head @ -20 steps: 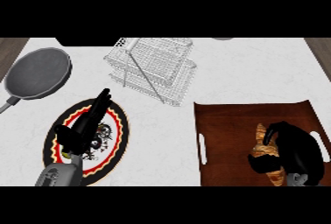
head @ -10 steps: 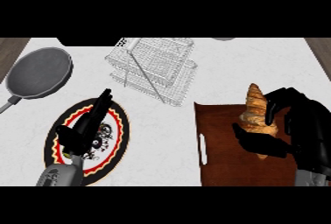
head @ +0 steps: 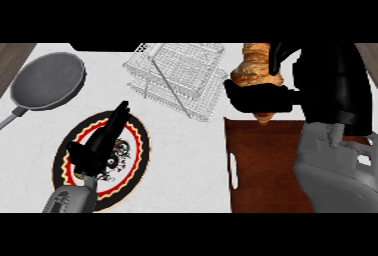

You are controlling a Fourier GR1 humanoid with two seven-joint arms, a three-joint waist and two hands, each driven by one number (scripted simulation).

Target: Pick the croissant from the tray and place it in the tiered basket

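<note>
One golden-brown croissant (head: pixel 256 67) sits in the upper right of the frame, raised off the tray and gripped by the black right hand (head: pixel 258 96), whose fingers curl round its lower half so that only its top and a pointed tip under the hand show. The pastry stands roughly upright, just right of the silver wire tiered basket (head: pixel 179 79), which occupies the upper middle of the frame. The right grey forearm (head: pixel 336 172) rises from the lower right edge and covers much of the dark brown rectangular tray (head: pixel 258 165), whose left side has a pale slot handle. On the white counter (head: pixel 184 165), in the lower left of the frame, lies a round plate with a black, red and cream patterned rim (head: pixel 136 150). Over that plate hangs the black left hand (head: pixel 96 150), fingers straight and pointing up the frame, holding nothing. A grey round frying pan (head: pixel 46 82) rests in the upper left.
</note>
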